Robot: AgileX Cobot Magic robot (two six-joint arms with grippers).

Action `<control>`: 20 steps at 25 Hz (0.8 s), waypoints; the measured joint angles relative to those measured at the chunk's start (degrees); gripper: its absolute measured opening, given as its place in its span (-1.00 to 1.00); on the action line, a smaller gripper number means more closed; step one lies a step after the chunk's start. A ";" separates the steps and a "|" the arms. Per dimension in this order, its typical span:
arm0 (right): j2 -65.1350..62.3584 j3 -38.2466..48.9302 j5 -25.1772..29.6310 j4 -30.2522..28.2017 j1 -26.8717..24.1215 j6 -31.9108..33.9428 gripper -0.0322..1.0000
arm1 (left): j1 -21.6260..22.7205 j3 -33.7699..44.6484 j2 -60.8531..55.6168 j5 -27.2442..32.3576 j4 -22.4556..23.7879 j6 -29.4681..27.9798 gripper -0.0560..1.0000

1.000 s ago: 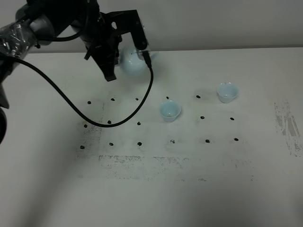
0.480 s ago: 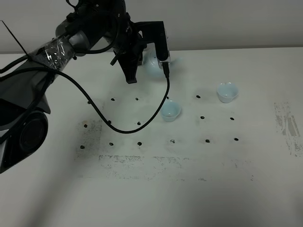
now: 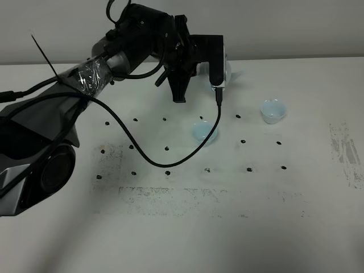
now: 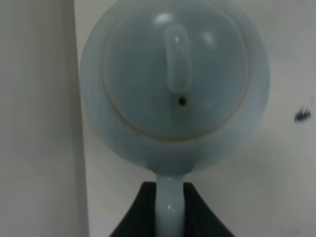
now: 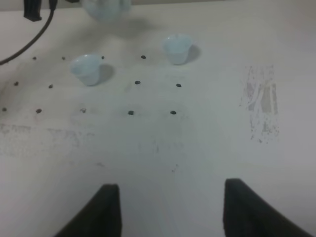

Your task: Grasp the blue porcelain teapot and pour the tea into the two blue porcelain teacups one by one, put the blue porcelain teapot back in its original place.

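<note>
The blue porcelain teapot hangs above the table with my left gripper shut on its loop handle. From above, only a pale sliver of the teapot shows beside the left gripper, behind and above the near teacup. The other teacup stands further right. My right gripper is open over bare table, well short of both teacups; the teapot sits at that view's edge.
A black cable from the left arm loops down beside the near teacup. Black dots mark a grid on the white table. A scuffed patch lies at the far right.
The left arm has carried the teapot to the right, from the back left to behind the near teacup. Both teacups have stayed put.
</note>
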 joint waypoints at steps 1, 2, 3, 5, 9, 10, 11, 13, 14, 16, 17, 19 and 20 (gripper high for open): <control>0.00 0.00 0.00 0.00 0.00 0.00 0.01 | -0.22 0.00 0.19 -0.93 -0.22 0.15 -0.73; 0.00 0.00 0.00 0.00 0.00 0.00 0.01 | -0.36 0.00 0.33 -1.74 -0.40 0.28 -0.73; 0.00 0.00 0.00 0.00 0.00 0.00 0.01 | -0.36 0.00 0.59 -2.59 -0.62 0.34 -0.73; 0.00 0.00 0.00 0.00 0.00 0.00 0.01 | -0.41 0.00 0.94 -4.38 -0.69 0.38 -0.73; 0.00 0.00 0.00 0.00 0.00 0.00 0.01 | -0.41 0.00 1.38 -5.68 -0.69 0.38 -0.73; 0.00 0.00 0.00 0.00 0.00 0.00 0.01 | -0.41 0.00 1.39 -5.98 -0.69 0.38 -0.73; 0.00 0.00 0.00 0.00 0.00 0.00 0.01 | -0.41 0.00 1.39 -6.43 -0.69 0.40 -0.73; 0.00 0.00 0.00 0.00 0.00 0.00 0.01 | -0.41 0.00 1.39 -7.52 -0.69 0.50 -0.73; 0.00 0.00 0.00 0.00 0.00 0.00 0.01 | -0.41 0.00 1.39 -8.12 -0.69 0.50 -0.73; 0.00 0.00 0.00 0.00 0.00 0.00 0.01 | -0.41 0.00 1.48 -8.97 -0.69 0.50 -0.73; 0.00 0.00 0.00 0.00 0.00 0.00 0.01 | -0.41 0.00 1.50 -9.25 -1.06 0.50 -0.73; 0.00 0.00 0.00 0.00 0.00 0.00 0.01 | -0.41 0.00 1.68 -9.32 -1.06 0.70 -0.73; 0.00 0.00 0.00 0.00 0.00 0.00 0.01 | -0.41 0.00 1.79 -9.46 -2.06 1.22 -0.73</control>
